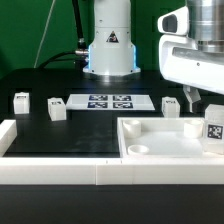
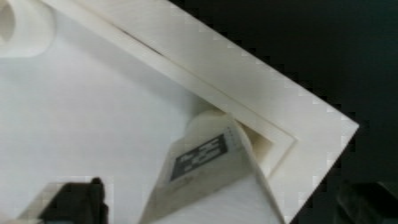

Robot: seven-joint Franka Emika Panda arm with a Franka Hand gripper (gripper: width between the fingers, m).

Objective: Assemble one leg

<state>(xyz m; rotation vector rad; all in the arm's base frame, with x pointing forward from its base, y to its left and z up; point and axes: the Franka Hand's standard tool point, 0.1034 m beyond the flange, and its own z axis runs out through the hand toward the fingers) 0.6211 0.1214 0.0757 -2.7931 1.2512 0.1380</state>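
Observation:
One leg (image 1: pixel 213 129), a stubby white block with a black-and-white tag, stands at the exterior view's right, in the near right corner of the large white tray-like piece (image 1: pixel 150 150). In the wrist view the same leg (image 2: pixel 206 160) sits against the tray's corner rim (image 2: pixel 267 90). My gripper (image 1: pixel 205 98) hangs just above this leg. In the wrist view the gripper (image 2: pixel 222 212) straddles the leg, and a gap shows between the dark finger (image 2: pixel 71 203) and the leg. The jaws are open. Three more legs stand on the black table (image 1: pixel 21 100) (image 1: pixel 57 111) (image 1: pixel 169 105).
The marker board (image 1: pixel 110 101) lies flat in front of the robot base (image 1: pixel 110 50). A raised white wall (image 1: pixel 60 170) runs along the table's front and up the exterior view's left. The tray has a round recess (image 1: pixel 137 148) near its corner.

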